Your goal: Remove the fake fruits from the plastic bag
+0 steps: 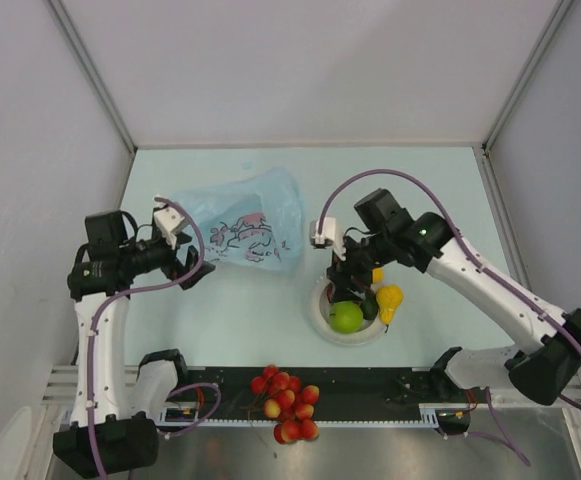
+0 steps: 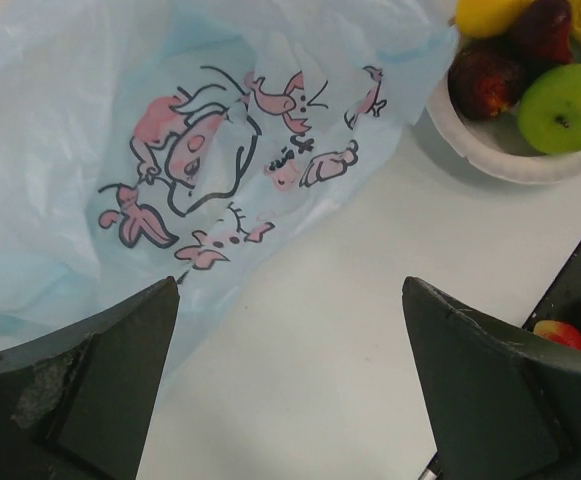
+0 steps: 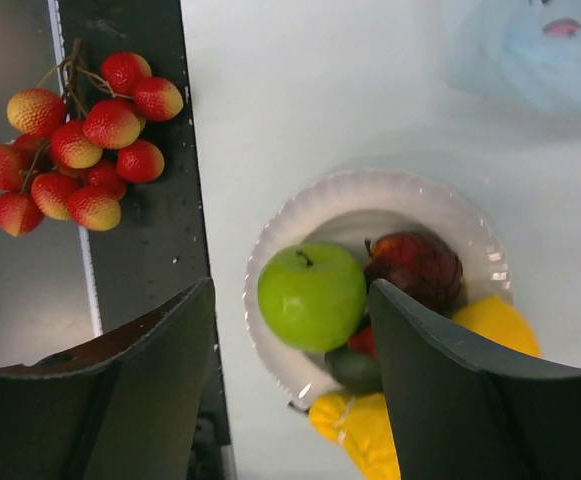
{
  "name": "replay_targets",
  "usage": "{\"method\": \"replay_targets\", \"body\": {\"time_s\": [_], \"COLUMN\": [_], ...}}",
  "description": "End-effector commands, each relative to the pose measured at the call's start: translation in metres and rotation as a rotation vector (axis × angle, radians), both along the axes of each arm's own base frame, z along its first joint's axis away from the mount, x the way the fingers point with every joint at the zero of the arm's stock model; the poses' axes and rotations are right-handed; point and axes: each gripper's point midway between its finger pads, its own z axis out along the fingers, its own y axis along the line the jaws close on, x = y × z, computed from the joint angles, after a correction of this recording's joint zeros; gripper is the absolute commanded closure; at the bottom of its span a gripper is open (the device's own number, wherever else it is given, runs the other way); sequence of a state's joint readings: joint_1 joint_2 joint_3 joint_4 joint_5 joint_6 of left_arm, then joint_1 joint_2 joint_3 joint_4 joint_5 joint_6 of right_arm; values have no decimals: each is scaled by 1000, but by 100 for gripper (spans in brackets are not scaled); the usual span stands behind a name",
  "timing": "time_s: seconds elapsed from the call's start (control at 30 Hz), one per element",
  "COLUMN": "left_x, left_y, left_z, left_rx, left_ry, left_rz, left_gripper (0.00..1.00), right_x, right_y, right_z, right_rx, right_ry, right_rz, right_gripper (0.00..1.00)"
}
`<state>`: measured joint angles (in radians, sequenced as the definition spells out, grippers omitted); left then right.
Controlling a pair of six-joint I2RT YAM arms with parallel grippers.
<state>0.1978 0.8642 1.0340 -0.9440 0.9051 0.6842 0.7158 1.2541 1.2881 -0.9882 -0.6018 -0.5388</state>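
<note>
The light-blue plastic bag [image 1: 242,225] with pink drawings lies crumpled at the left of the table; no fruit shows through it [image 2: 120,150]. My left gripper [image 1: 192,263] hovers open at its near edge, nothing between the fingers [image 2: 290,285]. The fake fruits lie outside the bag. A green apple [image 3: 310,295], a dark maroon fruit [image 3: 418,268], an avocado [image 3: 355,368], a lemon [image 3: 495,325] and a pear [image 3: 365,430] are heaped on and around the white plate [image 3: 390,190]. My right gripper [image 1: 355,275] hangs open just above the apple. Red lychees [image 1: 287,402] lie apart.
The lychees rest on the black rail [image 1: 370,395] at the table's near edge, between the two arm bases. The plate [image 1: 320,320] sits right of centre, close to the bag's right end. Grey walls enclose the table on three sides.
</note>
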Motion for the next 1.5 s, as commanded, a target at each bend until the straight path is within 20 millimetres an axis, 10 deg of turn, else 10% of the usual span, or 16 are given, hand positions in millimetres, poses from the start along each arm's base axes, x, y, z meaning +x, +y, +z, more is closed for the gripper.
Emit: {"method": "replay_targets", "body": {"time_s": [0.0,0.2,0.33,0.7,0.77,1.13,1.47], "left_x": [15,22,41,61,61,39,48], "left_y": [-3,-3,6,46,43,32,38], "left_z": [1,-8,-17,9,20,47,37], "left_rx": [-58,-145,-222,-121,-147,-187,-193], "left_ry": [-50,47,130,96,93,-1,20], "left_rz": [13,67,210,434,441,414,456], "left_gripper": [2,2,2,1,1,1,1], "right_x": [8,-48,-45,-129,-146,-170,-206], "right_y": [46,94,135,228,230,198,188], "right_z": [-2,-44,-47,-57,-91,-148,-160], "right_rx": [78,-40,-23,-49,-152,-368,-426], "right_ry": [-92,-136,-174,-155,-151,-70,48], "right_rz": [136,386,366,437,493,566,612], "right_gripper": [32,31,32,30,32,47,52]}}
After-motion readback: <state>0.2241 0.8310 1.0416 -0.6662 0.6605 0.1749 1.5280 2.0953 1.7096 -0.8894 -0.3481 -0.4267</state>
